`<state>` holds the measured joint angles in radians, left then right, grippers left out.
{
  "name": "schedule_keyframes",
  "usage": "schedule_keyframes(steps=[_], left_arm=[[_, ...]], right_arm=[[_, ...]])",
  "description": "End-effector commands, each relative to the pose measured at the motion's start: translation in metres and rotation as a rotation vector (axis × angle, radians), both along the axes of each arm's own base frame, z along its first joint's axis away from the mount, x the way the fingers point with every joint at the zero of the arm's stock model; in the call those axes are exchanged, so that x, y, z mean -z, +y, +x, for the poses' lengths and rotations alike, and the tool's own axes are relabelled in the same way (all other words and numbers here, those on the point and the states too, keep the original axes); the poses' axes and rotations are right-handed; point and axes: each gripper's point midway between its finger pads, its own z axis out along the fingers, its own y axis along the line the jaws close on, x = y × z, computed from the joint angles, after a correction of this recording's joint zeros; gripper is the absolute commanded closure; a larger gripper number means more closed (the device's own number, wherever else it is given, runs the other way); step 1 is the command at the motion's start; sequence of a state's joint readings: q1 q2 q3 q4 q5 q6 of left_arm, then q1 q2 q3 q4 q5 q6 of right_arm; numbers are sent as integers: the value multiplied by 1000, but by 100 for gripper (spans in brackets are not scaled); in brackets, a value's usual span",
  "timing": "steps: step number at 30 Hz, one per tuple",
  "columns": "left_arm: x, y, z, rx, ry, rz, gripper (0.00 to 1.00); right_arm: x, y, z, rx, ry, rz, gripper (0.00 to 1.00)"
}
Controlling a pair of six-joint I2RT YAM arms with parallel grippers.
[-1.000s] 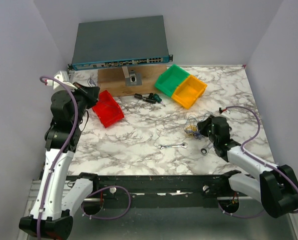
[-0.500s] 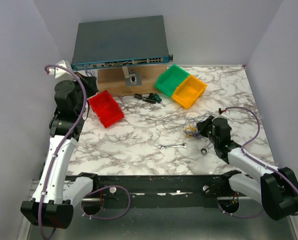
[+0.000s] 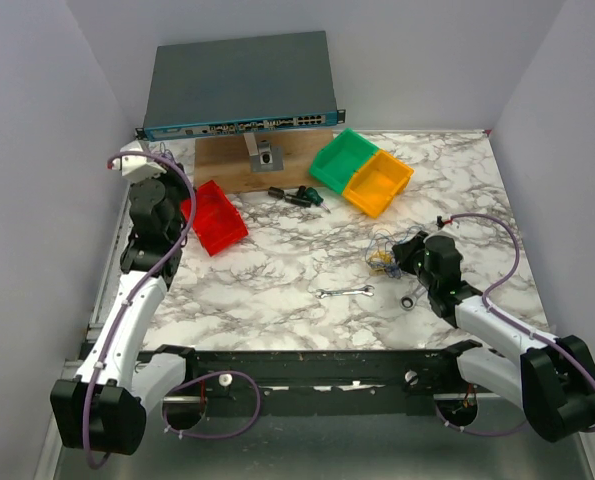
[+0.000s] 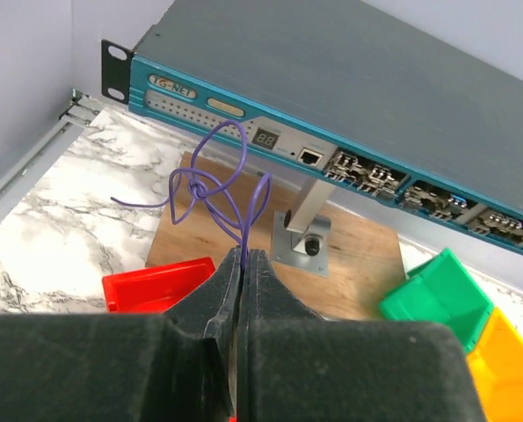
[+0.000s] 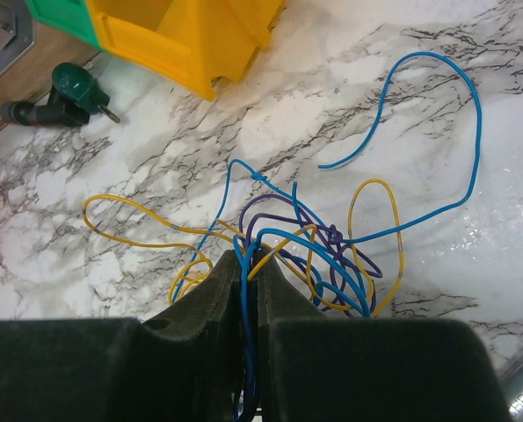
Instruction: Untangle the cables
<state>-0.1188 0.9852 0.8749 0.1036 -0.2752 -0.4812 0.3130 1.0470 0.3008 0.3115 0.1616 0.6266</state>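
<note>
The big marble surface [image 3: 277, 270] has a flat grey box [image 3: 237, 80] at the back. The box stands on a wood board [image 3: 227, 165]. The left arm [image 3: 142, 260] reaches up the left side. The right arm [image 3: 487, 320] lies low on the right side.

A red bin [image 3: 214, 218] sits just beside the left arm. A green bin [image 3: 342, 160] and a yellow bin [image 3: 377, 182] touch each other near the back, right of the board. A small green tool [image 3: 299, 196] lies between the red bin and the green bin. A silver wrench [image 3: 345, 292] lies near the middle of the surface.

The cables [image 5: 331, 246] are a loose bunch of blue, yellow and purple loops. They lie on the surface on the right, in front of the yellow bin, at the tip of the right arm. The right jaws are pressed together and pinch a blue strand of the bunch.

The left jaws are pressed together too. They pinch one purple wire [image 4: 213, 189]. It sticks up in the air with a knot in it, in front of the box, well apart from the bunch.
</note>
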Motion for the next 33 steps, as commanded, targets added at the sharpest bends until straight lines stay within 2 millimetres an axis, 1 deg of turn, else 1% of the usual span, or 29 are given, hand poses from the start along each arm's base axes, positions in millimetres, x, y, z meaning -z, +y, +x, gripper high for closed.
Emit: schedule_keyframes(steps=[1, 4, 9, 11, 14, 15, 16, 18, 20, 23, 27, 30, 33], left_arm=[[23, 4, 4, -35, -31, -5, 100], [44, -5, 6, 3, -34, -21, 100], [82, -3, 4, -21, 40, -22, 100], [98, -6, 2, -21, 100, -66, 100], [122, -15, -1, 0, 209, -109, 100], [129, -15, -2, -11, 243, -128, 100], [140, -15, -3, -25, 290, -145, 100], [152, -17, -1, -30, 358, -157, 100], [161, -25, 2, 1, 406, -171, 100], [168, -30, 5, 16, 468, -182, 100], [177, -19, 14, -22, 535, -218, 100], [191, -13, 21, -24, 596, -249, 100], [198, -8, 31, -22, 606, -276, 100]], right_arm=[[-3, 5, 0, -24, -18, 10, 98], [-3, 4, 1, -22, -17, 9, 98], [-3, 3, 0, -17, -17, 6, 99], [-4, 3, 1, -15, -20, 5, 99], [-3, 2, 0, -14, -15, 3, 99], [-4, 2, 1, -12, -15, 2, 99], [-4, 2, 1, -13, -16, 3, 99], [-4, 2, 1, -10, -14, 2, 99], [-3, 1, 1, -6, -10, -1, 99], [-3, 1, 1, -3, -11, -2, 99], [-2, 0, 1, -2, -9, -2, 99], [-2, 1, 2, -2, -10, -1, 99], [-2, 1, 2, -3, -10, -1, 99]])
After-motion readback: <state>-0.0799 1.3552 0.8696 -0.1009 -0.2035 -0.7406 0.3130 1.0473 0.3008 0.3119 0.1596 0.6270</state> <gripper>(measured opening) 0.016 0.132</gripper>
